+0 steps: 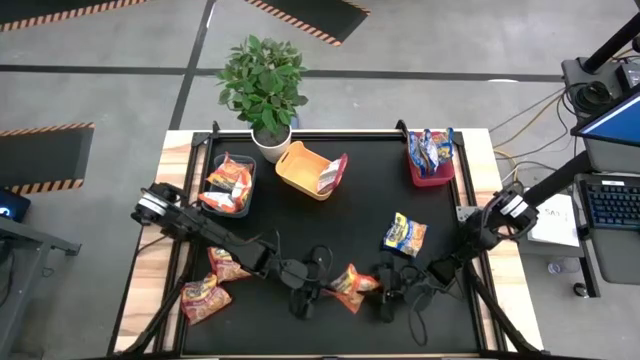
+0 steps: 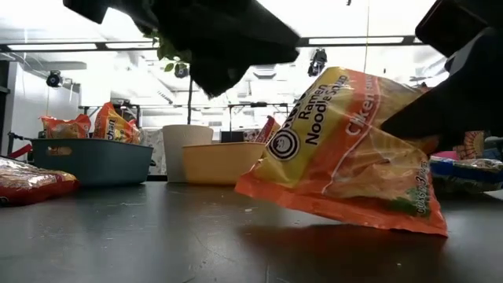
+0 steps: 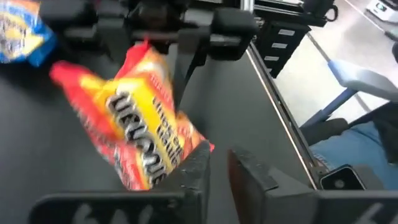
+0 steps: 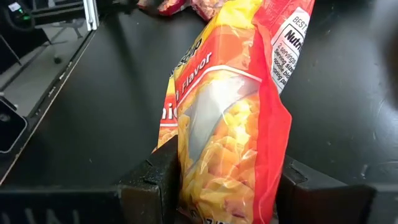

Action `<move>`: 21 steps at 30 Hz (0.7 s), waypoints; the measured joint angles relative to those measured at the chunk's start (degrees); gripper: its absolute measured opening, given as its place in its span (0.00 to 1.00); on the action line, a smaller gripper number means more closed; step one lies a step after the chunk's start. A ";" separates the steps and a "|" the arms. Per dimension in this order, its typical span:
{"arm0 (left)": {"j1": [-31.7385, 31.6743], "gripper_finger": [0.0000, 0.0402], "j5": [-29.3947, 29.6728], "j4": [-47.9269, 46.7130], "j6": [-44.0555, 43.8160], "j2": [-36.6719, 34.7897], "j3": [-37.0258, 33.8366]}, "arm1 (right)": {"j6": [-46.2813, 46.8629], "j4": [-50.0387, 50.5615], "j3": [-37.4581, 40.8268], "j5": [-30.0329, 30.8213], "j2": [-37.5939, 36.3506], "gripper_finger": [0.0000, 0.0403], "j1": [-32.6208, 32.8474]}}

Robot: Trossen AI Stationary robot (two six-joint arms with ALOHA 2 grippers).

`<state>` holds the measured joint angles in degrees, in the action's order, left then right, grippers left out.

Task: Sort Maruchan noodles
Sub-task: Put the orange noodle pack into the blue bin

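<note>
While you are looking past the right gripper, its two fingers are pinching an orange ramen packet from either side, so it is holding that packet by one end. From above, the right gripper is sitting near the front middle of the black table mat, and the orange ramen packet is sticking out toward the left arm. At table height the packet is tilting, with one lower corner close to the mat and the rest lifted.

Your left gripper is standing just beside the other end of that packet; its fingers are only a narrow gap apart and gripping nothing. In the high view the left gripper is lying just left of the packet.

Further out, a blue-and-yellow packet is lying flat behind the right gripper. Two reddish packets are lying near the front left corner. Along the back, a dark teal bin is holding orange packets, an orange bin is holding one pinkish-red packet, and a red bin is holding blue packets. A potted plant is standing between the teal and orange bins at the back edge.
</note>
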<state>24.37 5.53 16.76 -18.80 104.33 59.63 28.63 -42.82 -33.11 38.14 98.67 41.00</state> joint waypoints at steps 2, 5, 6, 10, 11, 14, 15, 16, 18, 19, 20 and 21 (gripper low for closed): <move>-0.15 0.16 1.27 -0.01 -2.27 0.21 -0.56 | -0.93 -0.01 0.00 0.83 0.00 0.36 0.39; -0.21 0.28 6.66 0.10 -5.56 0.70 -1.96 | -2.31 0.01 -0.01 0.90 -0.02 0.36 0.76; -0.21 0.32 8.74 0.10 -6.74 0.90 -2.42 | -2.40 0.05 -0.07 0.90 -0.04 0.36 0.85; -0.27 0.49 13.73 1.03 -10.12 1.32 -3.10 | -3.29 0.09 -0.58 0.90 -0.04 0.36 0.89; -0.27 0.53 13.79 2.26 -10.27 1.48 -3.12 | -3.73 0.16 -0.70 0.92 -0.04 0.36 0.89; -0.12 0.62 10.25 7.24 -9.03 2.49 -3.10 | -4.97 0.56 -1.25 0.93 -0.04 0.36 0.89; -0.06 0.64 8.68 8.32 -8.76 2.79 -3.11 | -5.46 0.54 -1.40 0.93 -0.04 0.36 0.89; -0.03 0.66 7.73 9.48 -8.77 3.05 -3.12 | -5.64 0.51 -1.45 0.93 -0.04 0.36 0.89; 0.01 0.68 7.40 10.25 -9.37 3.45 -3.12 | -5.71 0.56 -1.45 0.93 -0.04 0.36 0.89; 0.01 0.70 7.42 10.52 -9.90 3.93 -3.12 | -5.71 0.56 -1.45 0.93 -0.04 0.36 0.89; -0.12 0.71 7.51 10.89 -10.75 4.61 -3.12 | -5.72 0.53 -1.45 0.93 -0.04 0.36 0.89; -0.23 0.71 7.89 11.60 -11.50 5.54 -3.12 | -5.71 0.55 -1.45 0.93 -0.04 0.36 0.89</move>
<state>24.14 13.43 28.36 -30.30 109.88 56.51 22.92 -42.27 -34.57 39.07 98.63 41.89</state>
